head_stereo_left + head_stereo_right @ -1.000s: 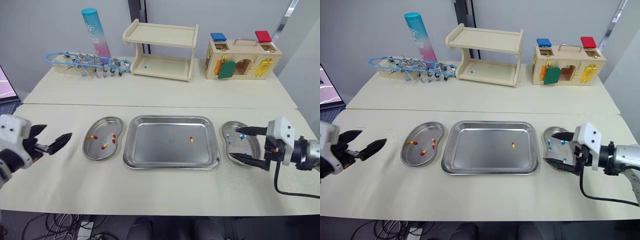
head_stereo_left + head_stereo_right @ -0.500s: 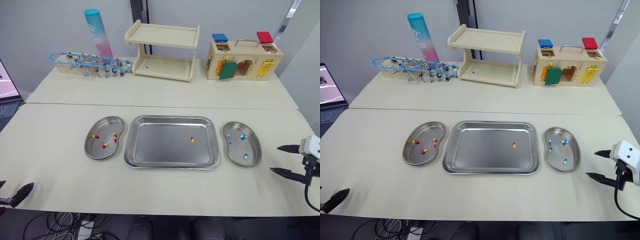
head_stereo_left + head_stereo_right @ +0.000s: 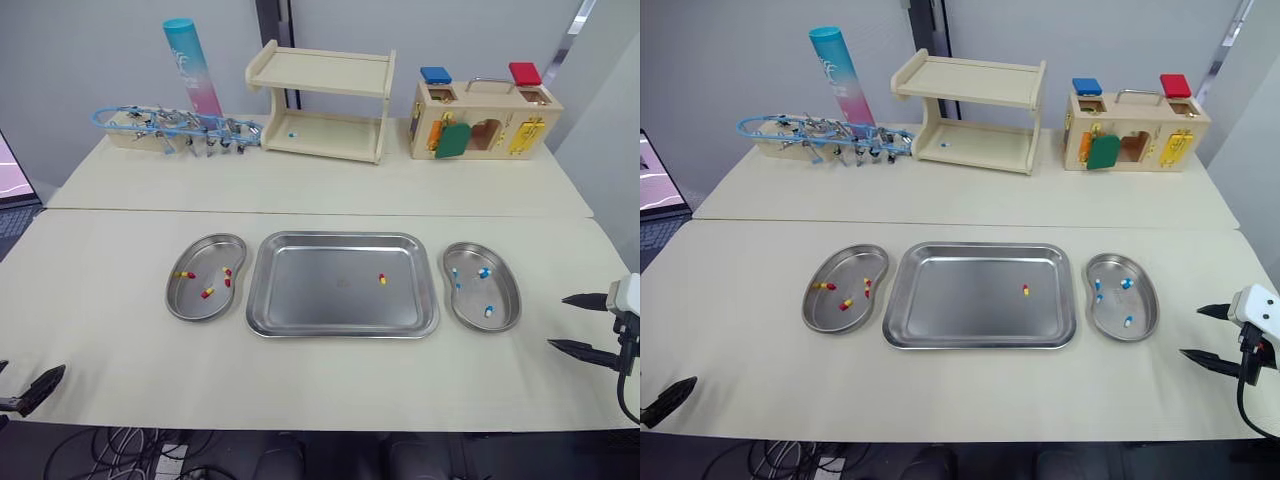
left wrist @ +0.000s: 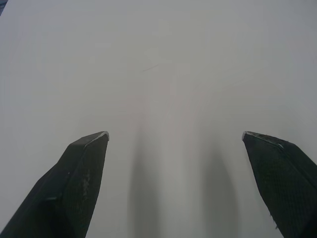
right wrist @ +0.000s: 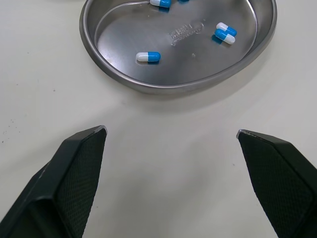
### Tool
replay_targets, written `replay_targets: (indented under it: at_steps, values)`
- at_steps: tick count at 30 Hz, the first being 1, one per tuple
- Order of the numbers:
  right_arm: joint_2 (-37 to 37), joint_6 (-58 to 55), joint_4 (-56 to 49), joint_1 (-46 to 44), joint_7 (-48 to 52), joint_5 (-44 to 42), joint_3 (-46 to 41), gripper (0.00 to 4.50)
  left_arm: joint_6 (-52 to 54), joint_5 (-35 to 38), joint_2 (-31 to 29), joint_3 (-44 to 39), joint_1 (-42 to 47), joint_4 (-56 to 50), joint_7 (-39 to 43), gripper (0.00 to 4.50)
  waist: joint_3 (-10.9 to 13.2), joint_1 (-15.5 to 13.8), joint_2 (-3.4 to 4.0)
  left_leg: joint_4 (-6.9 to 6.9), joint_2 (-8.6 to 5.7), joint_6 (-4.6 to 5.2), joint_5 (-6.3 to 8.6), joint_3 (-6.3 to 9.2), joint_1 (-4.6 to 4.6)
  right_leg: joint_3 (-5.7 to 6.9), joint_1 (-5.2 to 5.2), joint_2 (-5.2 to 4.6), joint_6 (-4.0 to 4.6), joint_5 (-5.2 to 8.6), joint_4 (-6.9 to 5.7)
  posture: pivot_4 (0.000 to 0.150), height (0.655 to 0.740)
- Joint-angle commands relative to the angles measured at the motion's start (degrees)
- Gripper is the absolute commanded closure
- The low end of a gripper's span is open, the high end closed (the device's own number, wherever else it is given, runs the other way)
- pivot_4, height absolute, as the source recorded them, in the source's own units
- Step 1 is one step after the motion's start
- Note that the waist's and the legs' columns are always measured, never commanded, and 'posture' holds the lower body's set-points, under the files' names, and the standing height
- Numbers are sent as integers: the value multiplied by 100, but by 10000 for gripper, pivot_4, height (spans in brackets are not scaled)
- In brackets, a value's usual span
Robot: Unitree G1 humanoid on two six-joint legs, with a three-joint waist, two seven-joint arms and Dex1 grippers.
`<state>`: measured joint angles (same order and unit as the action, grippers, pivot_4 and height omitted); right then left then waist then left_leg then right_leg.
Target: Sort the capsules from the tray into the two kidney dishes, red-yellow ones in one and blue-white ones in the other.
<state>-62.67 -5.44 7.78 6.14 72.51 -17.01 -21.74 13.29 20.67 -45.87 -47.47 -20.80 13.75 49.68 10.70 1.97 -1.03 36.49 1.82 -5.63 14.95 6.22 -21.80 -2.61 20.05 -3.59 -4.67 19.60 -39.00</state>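
A steel tray (image 3: 320, 295) lies mid-table with one red-yellow capsule (image 3: 382, 279) on it. Left of it, a kidney dish (image 3: 193, 306) holds several red-yellow capsules (image 3: 207, 292). On the tray's right, the other kidney dish (image 3: 503, 322) holds several blue-white capsules (image 3: 483, 272). My right gripper (image 3: 558, 321) hovers open and empty just right of that dish, near the table's right edge; the right wrist view has the dish rim (image 5: 148, 87) and a blue-white capsule (image 5: 148, 57) ahead of its fingers. My left gripper (image 4: 174, 134) is open over bare tabletop at the near left corner.
Along the back stand a wooden shelf (image 3: 325, 100), a wooden lock box (image 3: 485, 120), a blue-pink tube (image 3: 193, 65) and a rack of metal instruments (image 3: 175, 128). A laptop (image 3: 650, 175) sits off the table's left side.
Over the last second both arms pulled back from the dishes toward the near table edge, grippers still open. The right gripper left the blue-white dish. In the last half second little moved.
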Motion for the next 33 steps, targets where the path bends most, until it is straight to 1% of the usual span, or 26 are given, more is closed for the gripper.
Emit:
replay_targets:
  at_steps: [1, 4, 8, 12, 15, 19, 22, 25, 29, 33]
  values:
    - [-64, 30, -94, 58, 26, -61, -218, 0, 28, 162, -172, 76, 137, -354, 81, 188, 0, -3, 0, 0, 0, 0, 0, 0, 0, 0, 0, 0, 0, 0, 0, 1500, 7400]
    - [-59, 21, -134, 122, 17, -69, -262, 0, 179, 284, -211, 284, 324, -714, 168, 188, 0, -14, 0, 0, 0, 0, 0, 0, -1, 0, -1, 0, 0, 0, 0, 1500, 7400]
    - [-5, -75, -389, 273, -44, -157, -376, 0, 460, 458, -299, 784, 774, -1329, 295, 188, 0, -14, 0, 0, 0, 0, 0, 1, -1, 1, -1, 0, 0, 0, 0, 1500, 7400]
    - [99, -297, -911, 549, -109, -295, -611, 0, 842, 638, -322, 1468, 1519, -1958, 231, 188, 0, -18, 1, 1, 0, -1, 0, 2, -2, 2, -4, 0, -1, 0, -1, 1500, 7400]
    - [181, -499, -1360, 770, -181, -406, -828, 0, 1117, 787, -343, 1839, 1990, -2186, 271, 188, 0, -11, 1, 2, 0, -1, -1, 2, -4, 1, -3, 0, -1, 0, 1, 1500, 7400]
    - [338, -1039, -2140, 856, -395, -771, -1096, 0, 1440, 922, -314, 2561, 2685, -2563, 373, 188, 0, 15, 2, 2, 0, -1, -1, 0, -3, -2, 0, 1, -1, 0, 0, 1500, 7400]
    - [461, -1514, -2813, 842, -599, -1100, -1153, 0, 1705, 1022, -159, 3160, 3254, -2721, 419, 188, 0, -2, 2, 7, 0, -1, -1, 3, -4, 2, -5, 1, -1, -1, -3, 1500, 7400]
    - [615, -1880, -3443, 827, -861, -1393, -1098, 0, 1821, 995, 128, 3819, 3784, -2813, 447, 188, 0, -17, 2, 9, 0, -1, -1, 3, -6, 2, -6, 1, -2, -1, 0, 1500, 7400]
    - [847, -2207, -4139, 754, -1249, -1652, -782, 0, 1719, 688, 640, 4743, 4380, -2556, 554, 188, 0, -29, 1, 18, 0, -1, -1, 5, -15, 5, -5, 2, -2, -1, 2, 1500, 7400]
    - [1043, -2314, -4486, 505, -1611, -1717, -403, 0, 1560, 260, 1215, 5558, 4924, -2067, 571, 188, 0, -18, 1, 27, -2, -1, -1, 7, -13, 5, -9, 3, -4, -2, -1, 1500, 7400]
